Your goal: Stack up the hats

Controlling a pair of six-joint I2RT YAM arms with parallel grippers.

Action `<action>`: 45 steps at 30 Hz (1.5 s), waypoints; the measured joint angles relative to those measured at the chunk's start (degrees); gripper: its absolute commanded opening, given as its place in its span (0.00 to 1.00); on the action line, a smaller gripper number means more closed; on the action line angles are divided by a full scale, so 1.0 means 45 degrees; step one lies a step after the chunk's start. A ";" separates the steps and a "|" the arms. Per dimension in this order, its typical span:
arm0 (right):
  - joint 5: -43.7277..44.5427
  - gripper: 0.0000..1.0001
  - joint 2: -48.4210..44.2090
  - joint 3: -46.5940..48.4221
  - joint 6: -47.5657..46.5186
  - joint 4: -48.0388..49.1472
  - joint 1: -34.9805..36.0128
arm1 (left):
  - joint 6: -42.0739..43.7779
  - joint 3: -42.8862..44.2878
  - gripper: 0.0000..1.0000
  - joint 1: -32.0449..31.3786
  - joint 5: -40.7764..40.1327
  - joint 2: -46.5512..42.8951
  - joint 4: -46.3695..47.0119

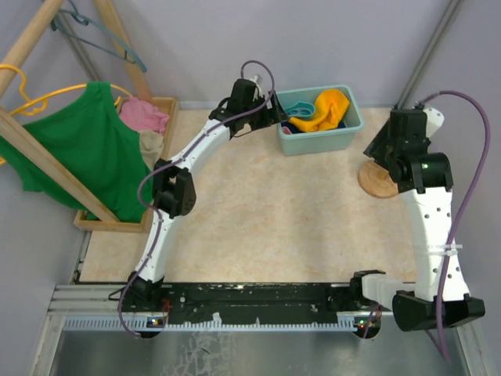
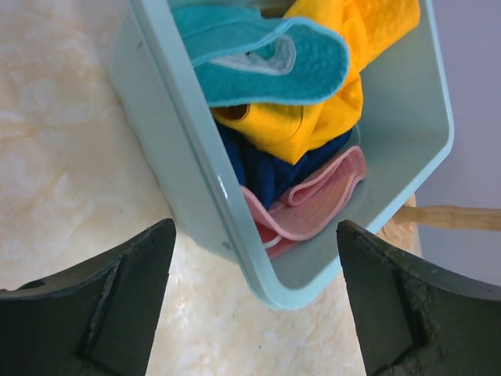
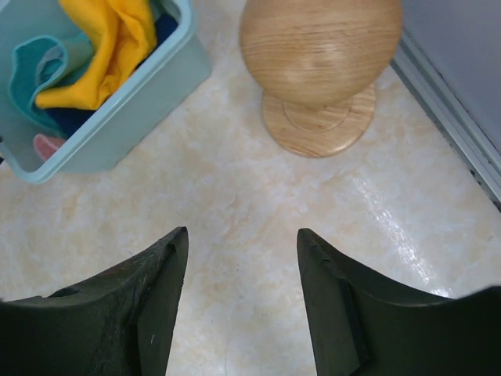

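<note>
All four hats lie bunched in a light teal bin. The orange-yellow hat and the teal hat lie on top, the navy hat under them, and the pink hat at the near corner. My left gripper is open and empty, hovering at the bin's near-left corner. My right gripper is open and empty above the table, near a wooden head-shaped stand. In the right wrist view the bin shows at the upper left.
The wooden stand sits right of the bin, partly hidden by the right arm. A wooden tray at the left holds a pink cloth. A green tank top hangs over a wooden rack. Grey walls close the back.
</note>
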 measured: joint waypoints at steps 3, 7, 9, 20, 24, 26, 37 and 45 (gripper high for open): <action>-0.0903 0.61 -0.0321 -0.0704 -0.0107 0.0214 -0.1588 | -0.0219 0.0398 0.67 0.0000 0.0019 0.0384 0.0515; -0.1729 0.63 -0.0641 -0.1418 -0.0102 0.0267 -0.2701 | -0.0442 0.0928 0.50 0.0005 0.0117 0.1044 0.1073; -0.2025 0.64 -0.0738 -0.1535 -0.0102 0.0277 -0.2861 | -0.0515 0.1010 0.39 0.0034 0.0194 0.1311 0.1263; -0.2021 0.68 0.0627 -0.0631 0.0024 0.0573 -0.4333 | -0.0010 0.1054 0.22 0.0568 0.0976 0.1569 0.1418; -0.2103 0.75 0.1972 0.0670 0.0015 0.0748 -0.5022 | 0.0500 0.1044 0.20 0.1088 0.1341 0.1486 0.1190; -0.2409 0.79 0.2890 0.1472 0.0010 0.0923 -0.5571 | 0.0792 0.0835 0.18 0.1404 0.1258 0.1297 0.1069; -0.4260 0.78 0.5901 0.2987 0.0112 0.1151 -0.7932 | 0.1209 -0.1666 0.20 0.2419 0.0121 -0.0486 0.1540; -0.5877 0.76 0.7970 0.3609 0.0529 0.1734 -0.7907 | 0.1103 -0.3147 0.56 0.2263 -0.0243 -0.1185 0.1962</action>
